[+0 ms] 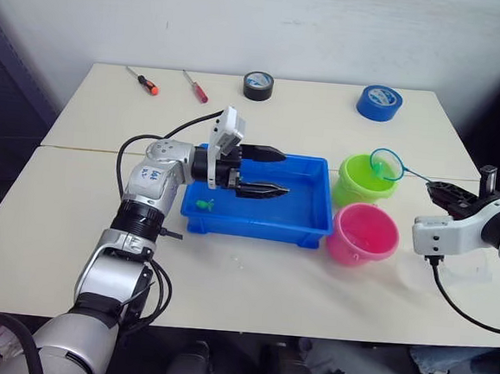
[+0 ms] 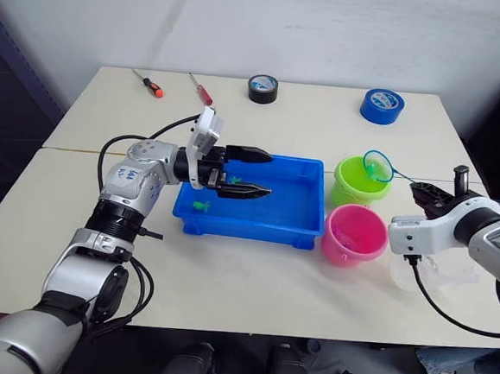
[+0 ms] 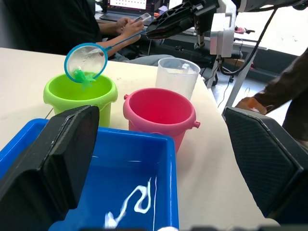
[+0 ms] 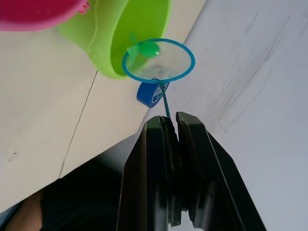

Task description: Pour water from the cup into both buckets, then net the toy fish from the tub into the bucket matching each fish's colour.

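Over the green bucket (image 1: 365, 180), the right gripper (image 4: 169, 120) pinches the net (image 1: 388, 164) handle, a green fish (image 4: 147, 48) in its mesh. Left gripper (image 1: 273, 172) hangs wide open over the blue tub (image 1: 303, 222), another green fish (image 1: 204, 204) inside. Pink bucket (image 1: 363, 235) sits beside.

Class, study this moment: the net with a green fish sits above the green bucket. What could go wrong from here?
1. The green fish sits near the rim of the net, at the edge of the green bucket; tipped badly, it may drop outside or into the pink bucket alongside.
2. The right hand pinches only the thin handle, so the net could twist.
3. The open left hand hangs over the tub and could block the net's return.
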### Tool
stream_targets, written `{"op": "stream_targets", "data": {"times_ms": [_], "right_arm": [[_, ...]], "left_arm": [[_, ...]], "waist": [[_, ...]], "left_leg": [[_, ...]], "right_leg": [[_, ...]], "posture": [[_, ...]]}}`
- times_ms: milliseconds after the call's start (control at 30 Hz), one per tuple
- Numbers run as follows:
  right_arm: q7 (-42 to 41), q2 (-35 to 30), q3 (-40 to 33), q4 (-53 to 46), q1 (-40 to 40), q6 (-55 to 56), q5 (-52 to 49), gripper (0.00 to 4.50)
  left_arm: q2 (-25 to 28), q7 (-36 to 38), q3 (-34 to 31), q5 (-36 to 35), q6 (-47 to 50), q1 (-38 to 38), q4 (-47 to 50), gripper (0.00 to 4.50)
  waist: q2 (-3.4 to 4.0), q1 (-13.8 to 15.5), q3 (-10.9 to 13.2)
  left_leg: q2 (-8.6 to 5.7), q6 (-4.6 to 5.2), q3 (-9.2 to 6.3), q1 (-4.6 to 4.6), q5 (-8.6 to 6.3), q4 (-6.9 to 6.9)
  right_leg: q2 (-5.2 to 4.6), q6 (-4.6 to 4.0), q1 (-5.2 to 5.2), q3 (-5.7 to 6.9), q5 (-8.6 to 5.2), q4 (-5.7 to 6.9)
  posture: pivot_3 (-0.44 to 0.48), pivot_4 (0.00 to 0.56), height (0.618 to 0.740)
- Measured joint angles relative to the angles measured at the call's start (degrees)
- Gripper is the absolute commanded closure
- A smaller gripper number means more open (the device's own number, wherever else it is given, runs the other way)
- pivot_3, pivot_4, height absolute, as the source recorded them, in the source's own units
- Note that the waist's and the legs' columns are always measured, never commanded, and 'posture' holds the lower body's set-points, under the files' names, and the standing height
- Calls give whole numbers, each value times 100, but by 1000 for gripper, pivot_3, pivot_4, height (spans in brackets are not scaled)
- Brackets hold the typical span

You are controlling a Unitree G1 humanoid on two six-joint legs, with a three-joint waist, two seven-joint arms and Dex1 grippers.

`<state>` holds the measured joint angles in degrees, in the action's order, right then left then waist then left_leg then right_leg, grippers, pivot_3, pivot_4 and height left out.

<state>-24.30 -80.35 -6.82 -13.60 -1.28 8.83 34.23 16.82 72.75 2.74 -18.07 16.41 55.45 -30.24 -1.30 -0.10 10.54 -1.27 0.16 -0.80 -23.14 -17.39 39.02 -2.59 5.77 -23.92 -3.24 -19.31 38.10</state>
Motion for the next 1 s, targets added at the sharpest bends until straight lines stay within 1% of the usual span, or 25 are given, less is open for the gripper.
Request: {"op": "stream_targets", "data": {"times_ms": [200, 433, 500, 600, 633, 667, 733, 800, 933, 1000], "right_arm": [[-101, 119, -226, 60, 1, 362, 47, 4500], [-340, 287, -481, 8, 66, 485, 63, 4500], [-434, 529, -504, -11, 91, 420, -7, 4500], [-636, 994, -631, -36, 2, 46, -388, 4500], [-724, 1175, -753, -75, -100, -175, -573, 4500], [-846, 1513, -983, -218, -303, -631, -937, 4500], [-1054, 1889, -1234, -522, -538, -1340, -1481, 4500], [-1421, 2436, -1384, -1209, -775, -2557, -2340, 4500], [-1649, 3358, -1311, -2491, -1351, -5212, -3856, 4500], [-1776, 3485, -1087, -3056, -1534, -6241, -4564, 4500]], "left_arm": [[11, 22, 0, 18, -111, 63, -204, 33], [8, 48, 4, 28, -217, 78, -248, 33], [7, 60, 7, 31, -235, 81, -259, 33], [8, 73, 11, 50, -307, 138, -429, 33], [10, 80, 15, 64, -348, 139, -444, 33], [14, 96, 41, 111, -421, 139, -463, 33], [39, 141, 89, 196, -528, 148, -534, 33], [257, 198, 139, 337, -701, 170, -791, 33], [784, 309, 188, 649, -1099, 202, -1369, 33], [1063, 388, 244, 839, -1269, 205, -1596, 33]], "waist": [[0, -1, 0], [0, 1, 0], [0, 1, 0], [0, 3, 0], [0, -4, 0], [0, -11, 0], [0, -10, 0], [0, -25, 0], [0, -29, 0], [0, -12, 0]], "left_leg": [[0, 0, 1, 0, 0, 2], [0, -1, 0, 1, 0, 3], [0, -1, 0, 1, 0, 5], [-2, 0, 3, 2, 0, 9], [-1, -1, 3, 4, 0, 9], [2, -2, 2, 5, 1, 9], [4, -4, -1, 10, 1, 9], [11, -7, -2, 13, 2, 7], [9, -5, -6, 15, 1, 7], [9, -3, -12, 13, 0, 7]], "right_leg": [[0, 0, 0, 0, 0, 4], [1, 0, 1, 0, 0, 9], [1, 0, 2, 0, 0, 8], [0, 0, 1, -1, 0, 16], [1, 0, 1, -1, 0, 17], [4, 0, 2, -2, 0, 18], [4, 0, 2, -1, 0, 25], [12, 0, 2, -1, 0, 40], [5, -1, -1, 0, 0, 49], [3, -2, -1, 3, 0, 45]], "posture": [[0, 150, 736], [0, 150, 736], [0, 150, 736], [0, 150, 736], [0, 150, 736], [0, 150, 736], [0, 150, 736], [0, 150, 736], [0, 150, 736], [0, 150, 736]]}}
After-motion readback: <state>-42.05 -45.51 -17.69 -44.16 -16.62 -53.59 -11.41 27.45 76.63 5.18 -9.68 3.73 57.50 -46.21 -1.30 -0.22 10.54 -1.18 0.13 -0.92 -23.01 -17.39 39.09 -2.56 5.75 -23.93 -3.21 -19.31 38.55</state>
